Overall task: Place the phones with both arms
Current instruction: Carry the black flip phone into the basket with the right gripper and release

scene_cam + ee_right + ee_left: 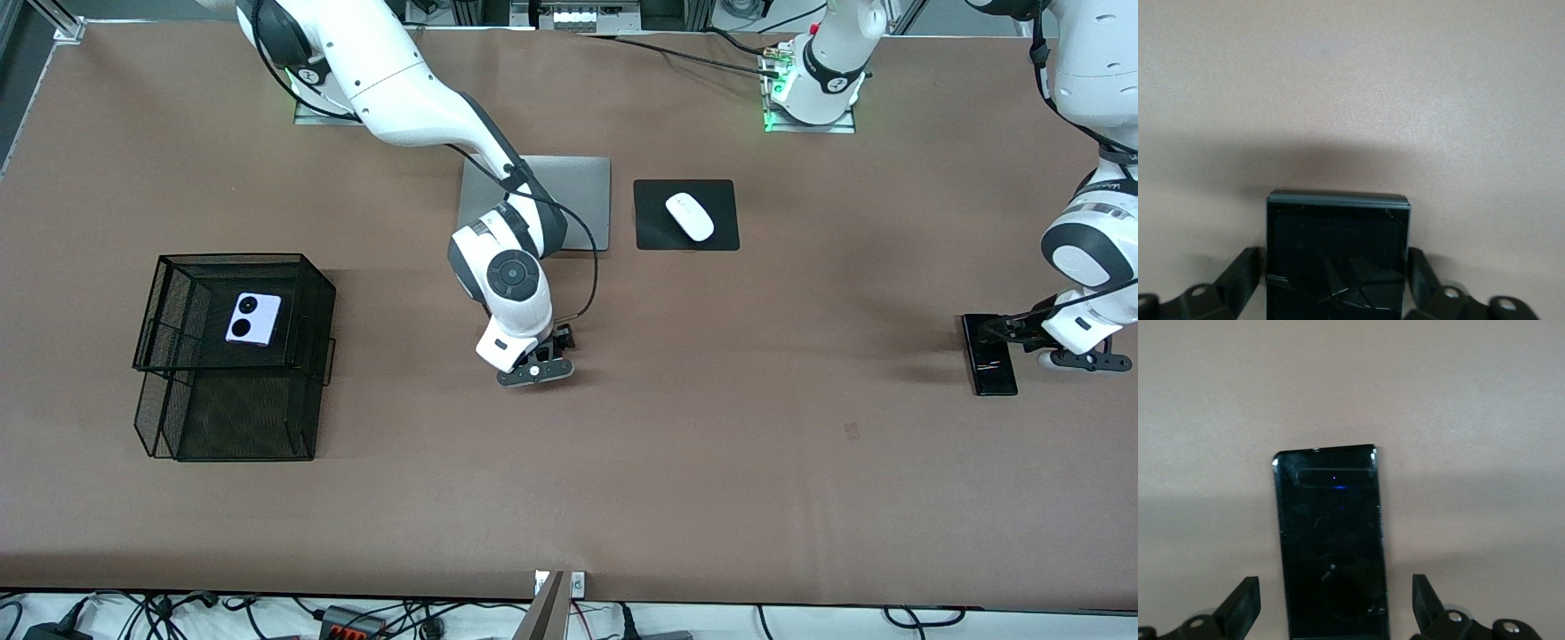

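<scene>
**Right wrist view: jaws flank black flip phone**

Right gripper [1335, 293] sits low at mid-table, its fingers [1238, 273] just beside the black flip phone's [1337, 257] edges, not visibly clamped. Left gripper [1337, 610] hangs spread wide over the black slab phone [1330, 547]. Lilac flip phone [253, 319] lies on the mesh basket [178, 293], well apart from both.

no readable text, labels or numbers anywhere
</scene>
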